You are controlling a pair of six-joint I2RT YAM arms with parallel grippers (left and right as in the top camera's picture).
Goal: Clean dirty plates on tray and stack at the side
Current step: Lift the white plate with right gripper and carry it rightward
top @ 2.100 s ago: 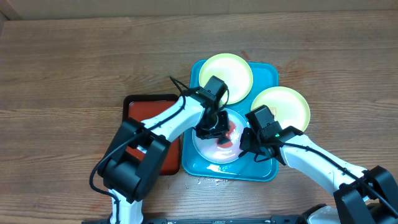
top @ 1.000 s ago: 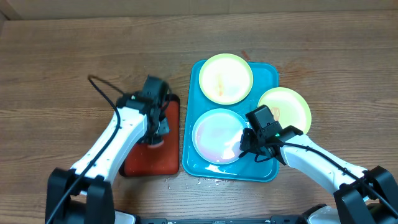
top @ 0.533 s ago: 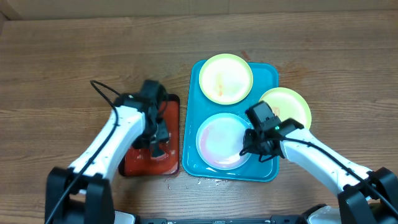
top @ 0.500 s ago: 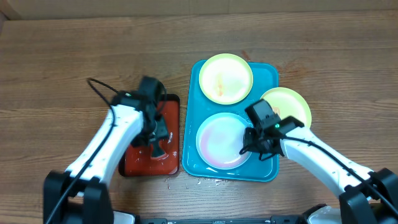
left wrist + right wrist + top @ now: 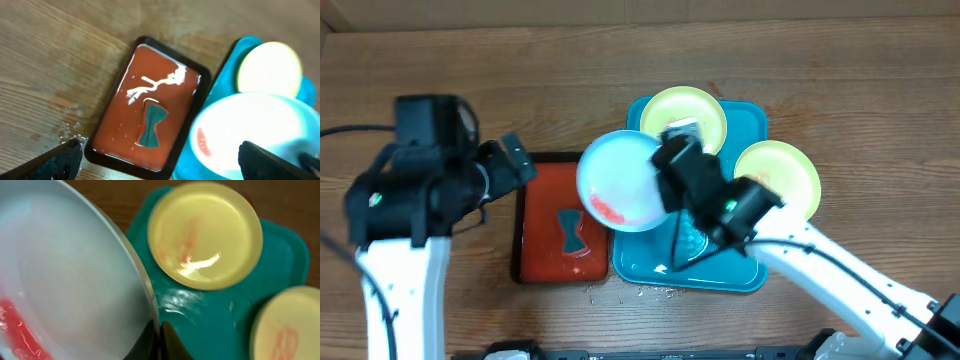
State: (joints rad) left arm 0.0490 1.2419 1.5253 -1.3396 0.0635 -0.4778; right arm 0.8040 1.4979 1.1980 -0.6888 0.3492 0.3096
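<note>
My right gripper is shut on the rim of the light blue plate and holds it tilted above the left edge of the turquoise tray. A red smear marks the plate's lower part. One pale yellow plate with a faint orange stain lies on the tray's far end. Another yellow plate overlaps the tray's right rim. My left gripper hangs open and empty, high above the red tray.
The red tray with a black rim lies left of the turquoise one. On it are a small dark teal sponge and a white glare of light. Droplets speckle the wooden table by its corner.
The left gripper opened, left the sponge on the red tray and rose away to the left. The right gripper lifted the blue plate off the tray and carried it up and left.
</note>
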